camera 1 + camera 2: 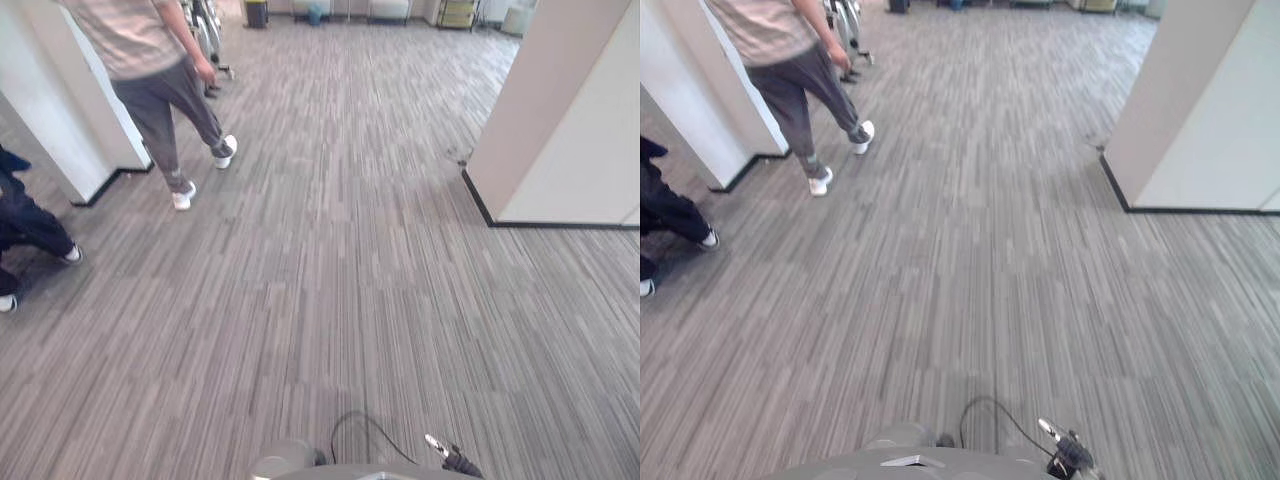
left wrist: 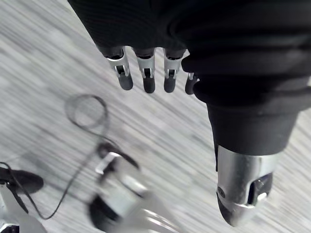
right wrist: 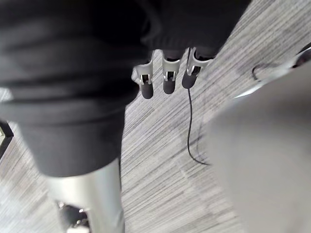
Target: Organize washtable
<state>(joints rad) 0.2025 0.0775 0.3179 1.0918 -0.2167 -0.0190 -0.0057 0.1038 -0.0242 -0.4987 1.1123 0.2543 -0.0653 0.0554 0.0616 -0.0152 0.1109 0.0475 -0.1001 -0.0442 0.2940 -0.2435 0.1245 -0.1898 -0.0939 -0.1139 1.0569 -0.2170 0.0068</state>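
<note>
My left hand [image 2: 149, 77] hangs over grey striped carpet [image 2: 58, 63], its fingers relaxed and its thumb [image 2: 243, 189] apart, with nothing in it. My right hand [image 3: 167, 80] also hangs above the carpet, fingers loosely straight and holding nothing. Its thumb [image 3: 92, 204] points away from them.
A wide stretch of grey carpet floor [image 1: 340, 250] runs ahead. A person [image 1: 150, 70] walks at the far left, and another person's dark legs [image 1: 25, 225] show at the left edge. White columns stand at left [image 1: 60, 110] and right [image 1: 570, 120].
</note>
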